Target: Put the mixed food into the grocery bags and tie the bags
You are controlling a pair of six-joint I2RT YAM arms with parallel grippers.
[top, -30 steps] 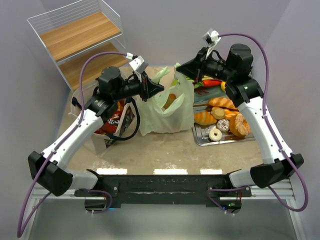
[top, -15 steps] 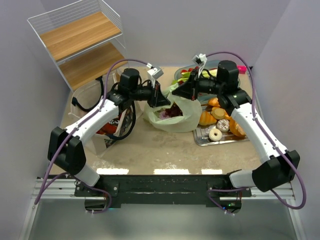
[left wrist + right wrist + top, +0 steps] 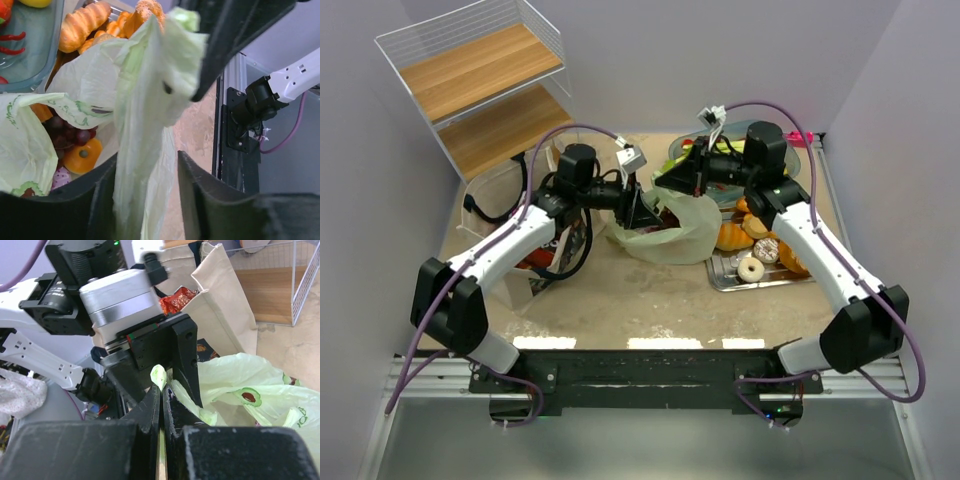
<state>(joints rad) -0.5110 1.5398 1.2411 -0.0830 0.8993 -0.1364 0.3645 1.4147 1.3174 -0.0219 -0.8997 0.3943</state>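
The pale-green grocery bag (image 3: pixel 672 238) with avocado prints sits mid-table, sagging open over grapes (image 3: pixel 69 136) and an orange doughnut (image 3: pixel 82 158). My right gripper (image 3: pixel 161 390) is shut on one bag handle, whose green tip (image 3: pixel 159 375) pokes out past the fingertips. My left gripper (image 3: pixel 146 165) stands open right opposite it. The twisted handle strip (image 3: pixel 142 115) hangs loose between its fingers. In the top view the left gripper (image 3: pixel 642 208) and right gripper (image 3: pixel 672 182) nearly touch above the bag. The beige tote (image 3: pixel 532 262) stands at the left with a red snack packet (image 3: pixel 177 297) inside.
A metal tray (image 3: pixel 728 280) of croissants, bread and doughnuts lies right of the bag. Behind it sits a clear dish (image 3: pixel 682 158) of vegetables. A wire shelf with wooden boards (image 3: pixel 470 75) stands at the back left. The tote's black handle (image 3: pixel 575 262) trails beside the bag.
Both arms swung inward and the lifted bag sank onto the table. The left gripper, shut a moment ago on the handle, has opened. The right gripper stays shut on its handle.
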